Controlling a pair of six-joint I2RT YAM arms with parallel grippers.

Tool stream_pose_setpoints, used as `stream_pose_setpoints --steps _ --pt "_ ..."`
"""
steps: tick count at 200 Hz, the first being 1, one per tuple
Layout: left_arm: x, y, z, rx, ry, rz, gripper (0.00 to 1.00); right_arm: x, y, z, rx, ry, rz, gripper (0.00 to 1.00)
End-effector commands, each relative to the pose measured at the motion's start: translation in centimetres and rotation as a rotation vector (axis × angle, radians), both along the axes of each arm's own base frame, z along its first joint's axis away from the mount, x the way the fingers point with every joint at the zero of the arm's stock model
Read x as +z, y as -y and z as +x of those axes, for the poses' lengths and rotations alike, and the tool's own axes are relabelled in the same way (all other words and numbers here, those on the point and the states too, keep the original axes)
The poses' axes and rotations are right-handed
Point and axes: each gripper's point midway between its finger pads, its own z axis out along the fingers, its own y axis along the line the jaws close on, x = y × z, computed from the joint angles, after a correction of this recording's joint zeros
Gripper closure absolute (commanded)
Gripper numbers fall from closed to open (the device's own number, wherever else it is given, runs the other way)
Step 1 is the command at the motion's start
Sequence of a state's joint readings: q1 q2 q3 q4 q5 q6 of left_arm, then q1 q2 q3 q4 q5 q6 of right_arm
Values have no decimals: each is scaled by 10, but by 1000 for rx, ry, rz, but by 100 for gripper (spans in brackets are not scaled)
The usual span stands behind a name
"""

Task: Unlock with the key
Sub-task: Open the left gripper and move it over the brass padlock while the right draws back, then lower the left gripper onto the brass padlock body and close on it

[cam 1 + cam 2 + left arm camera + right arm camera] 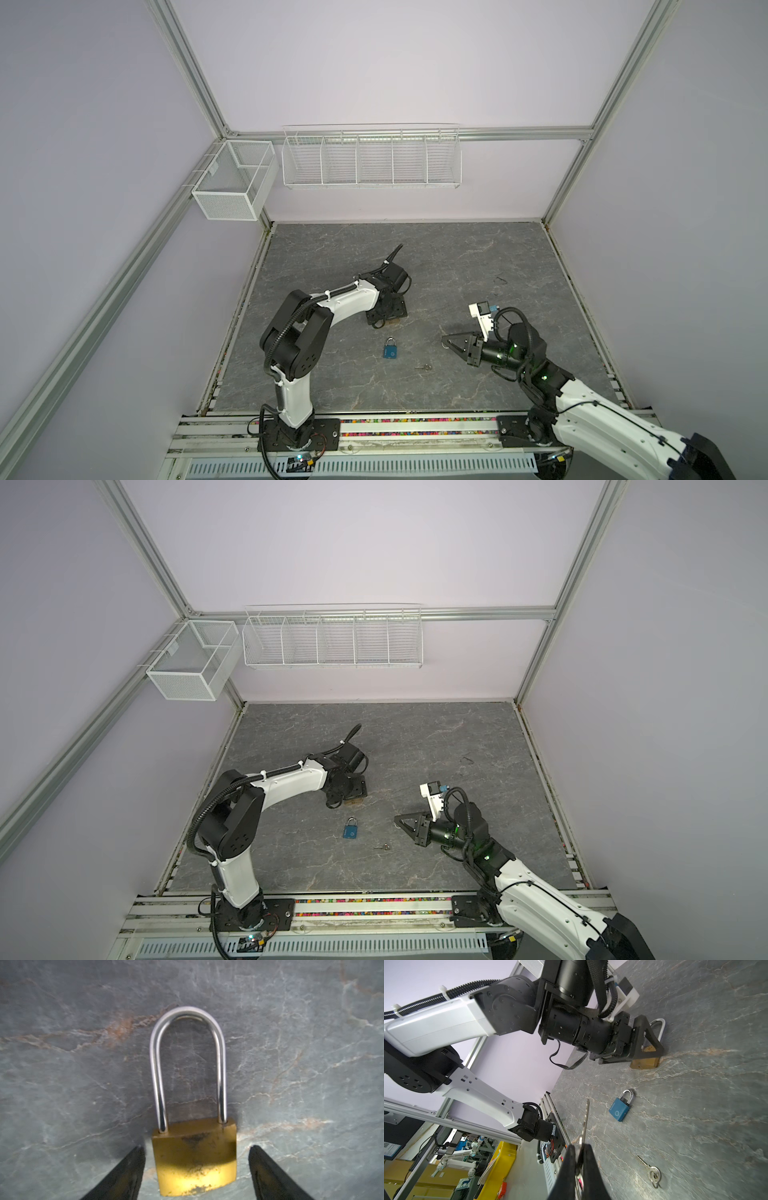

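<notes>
1. We see the left tool released: jaws spread on either side of the brass padlock, with a gap on each side and no contact.
2. The brass padlock lies flat on the tabletop, both shackle legs in the body, shackle pointing away from the left tool.
3. The right tool is clenched on the key. The blade sticks out past the fingertips, off the tabletop, well apart from the brass padlock.
4. The blue padlock lies flat near the brass padlock.
5. A second key on a ring lies near the blue padlock, and neither tool touches it.
</notes>
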State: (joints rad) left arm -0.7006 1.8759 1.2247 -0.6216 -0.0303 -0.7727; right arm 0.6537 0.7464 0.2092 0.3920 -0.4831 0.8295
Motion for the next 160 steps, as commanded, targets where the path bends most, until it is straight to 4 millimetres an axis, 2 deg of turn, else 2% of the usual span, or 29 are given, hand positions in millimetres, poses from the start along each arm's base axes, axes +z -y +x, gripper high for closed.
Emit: stream_pose_setpoints --steps 1,33,49,56,76,90,99,113,127,150,160 --pt "-2 10 5 -3 -5 -19 25 4 2 2 -9 12 -8 94" --pt "-10 8 1 -1 -25 -4 30 3 3 3 -17 15 -13 94" --pt "-13 9 0 0 -34 -10 36 3 3 3 -15 15 -16 94" --pt "-15 10 0 0 -37 -16 40 3 2 3 -14 13 -18 94" --pt "-19 16 -1 -2 -49 -50 60 1 1 3 -6 8 -27 94" --pt "-15 24 0 -3 -37 -101 75 -1 1 3 -4 6 -32 94" --pt "-7 29 2 4 -15 -147 83 -4 1 3 -2 5 -41 94" --pt "17 37 6 18 45 -229 93 -6 2 4 2 11 -48 94" --pt "57 43 11 31 127 -319 100 0 2 6 2 31 -38 94" --pt "118 50 13 52 248 -459 100 10 -1 10 22 70 -41 94" --pt "132 47 12 70 283 -477 100 12 -2 12 25 77 -45 94"
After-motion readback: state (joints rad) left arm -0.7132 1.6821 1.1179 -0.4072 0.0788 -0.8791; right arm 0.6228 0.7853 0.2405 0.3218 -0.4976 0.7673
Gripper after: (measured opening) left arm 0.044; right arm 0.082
